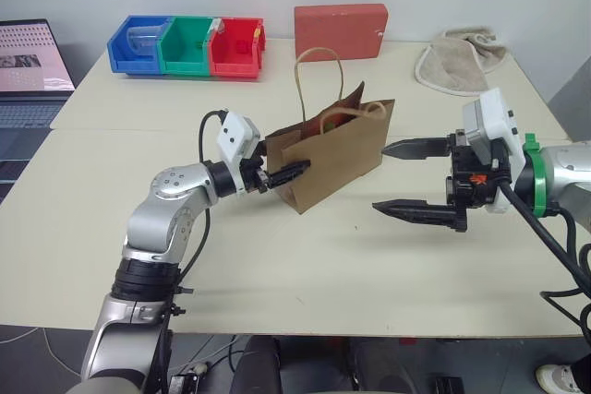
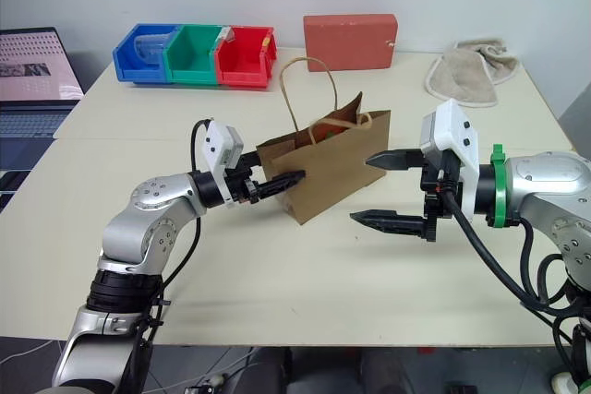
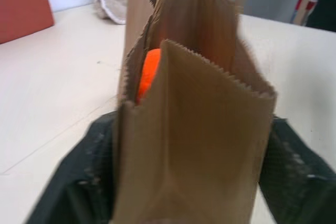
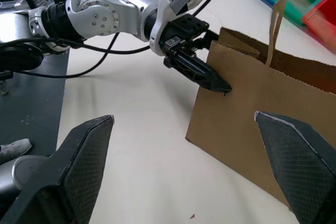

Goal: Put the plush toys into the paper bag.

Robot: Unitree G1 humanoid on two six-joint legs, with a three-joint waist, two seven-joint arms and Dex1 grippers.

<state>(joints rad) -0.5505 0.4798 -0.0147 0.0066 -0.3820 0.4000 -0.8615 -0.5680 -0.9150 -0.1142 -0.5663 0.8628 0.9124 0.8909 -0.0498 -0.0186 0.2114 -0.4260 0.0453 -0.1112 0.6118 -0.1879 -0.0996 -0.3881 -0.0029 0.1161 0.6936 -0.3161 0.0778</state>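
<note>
A cream table (image 1: 277,265) holds an upright brown paper bag (image 1: 337,159) near its middle. On the left, the left gripper (image 1: 286,173) reaches level to the bag's narrow end, one black finger on each side of that folded end; whether it pinches the paper cannot be told. An orange plush toy (image 3: 148,72) sits inside the bag. On the right, the right gripper (image 1: 411,179) hangs just beside the bag, fingers spread wide, holding nothing.

Matt creased kraft paper bag (image 1: 337,159), smooth matt table (image 1: 277,265), glossy plastic bins (image 1: 189,45)
</note>
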